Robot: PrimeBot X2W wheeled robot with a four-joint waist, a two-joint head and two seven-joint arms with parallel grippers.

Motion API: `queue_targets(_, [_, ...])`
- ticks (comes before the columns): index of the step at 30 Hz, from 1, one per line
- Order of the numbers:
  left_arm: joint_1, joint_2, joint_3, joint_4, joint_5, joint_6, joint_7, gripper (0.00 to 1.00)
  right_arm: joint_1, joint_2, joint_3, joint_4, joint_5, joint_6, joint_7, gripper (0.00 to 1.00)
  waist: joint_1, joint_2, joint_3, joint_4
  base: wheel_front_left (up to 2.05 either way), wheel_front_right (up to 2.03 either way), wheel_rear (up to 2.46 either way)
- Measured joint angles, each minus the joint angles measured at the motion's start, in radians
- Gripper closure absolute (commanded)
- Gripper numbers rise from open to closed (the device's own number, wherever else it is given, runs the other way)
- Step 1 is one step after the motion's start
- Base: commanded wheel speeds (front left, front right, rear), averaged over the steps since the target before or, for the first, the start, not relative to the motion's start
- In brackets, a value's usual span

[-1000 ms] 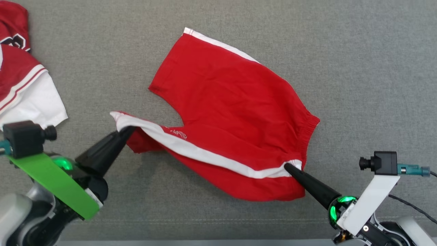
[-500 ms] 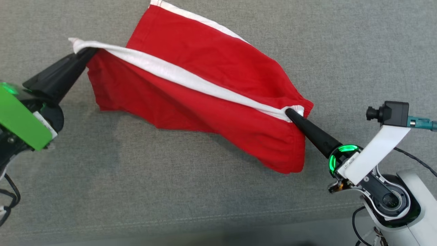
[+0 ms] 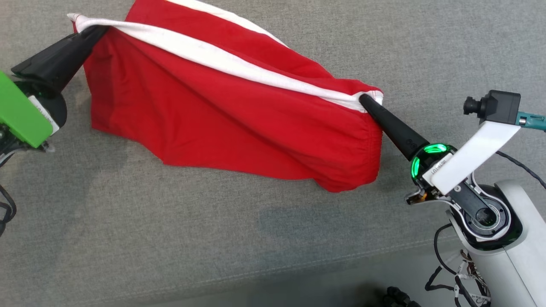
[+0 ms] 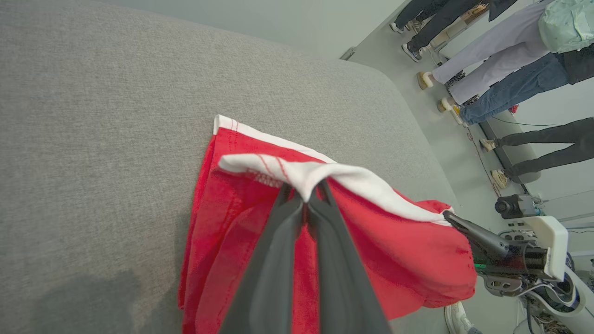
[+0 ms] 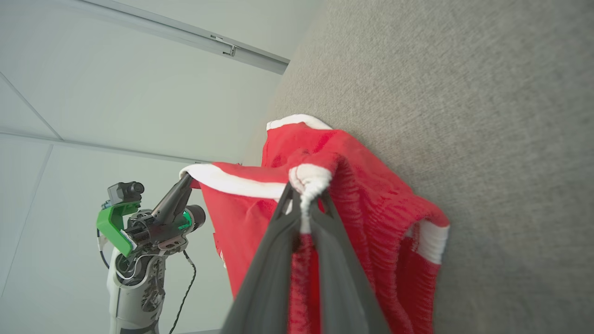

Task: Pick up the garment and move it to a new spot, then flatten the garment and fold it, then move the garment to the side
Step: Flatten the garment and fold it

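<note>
Both jaws clench the garment [image 3: 222, 106] by its white stripe over the grey bench [image 3: 170, 238]; people's legs [image 4: 492, 74] stand far right.

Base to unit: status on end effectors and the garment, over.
Left end effector shut on white-striped leg hem. Right end effector shut on waistband corner. Red shorts strung between them, body hanging over grey cushion. People's legs stand beyond it.

Tapered black pincer fingers [image 3: 55, 64], green-lit wrist ring [image 3: 431, 149], green bracket [image 3: 19, 115], white bracket [image 3: 473, 155], black cables [image 3: 436, 246].
</note>
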Motion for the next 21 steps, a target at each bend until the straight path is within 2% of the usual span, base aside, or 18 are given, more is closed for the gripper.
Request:
queue_targets(4, [-0.05,-0.042,-0.005,0.034,0.002,0.0,0.001,1.0,-0.017,0.006,-0.014,0.011,-0.001,0.01,-0.017,1.0,0.0,0.0,0.006,-0.015,0.0,0.0,0.0])
queue_targets(9, [-0.082,-0.067,-0.012,0.074,0.004,0.0,0.001,1.0,-0.029,0.015,-0.003,0.031,-0.003,0.018,-0.019,1.0,0.0,0.0,0.01,-0.018,0.0,0.0,0.0])
queue_targets(21, [-0.141,-0.077,-0.036,0.157,0.03,0.0,0.035,1.0,-0.057,0.04,0.012,0.066,-0.006,0.039,-0.029,1.0,0.0,0.0,0.038,-0.048,0.0,0.0,0.0])
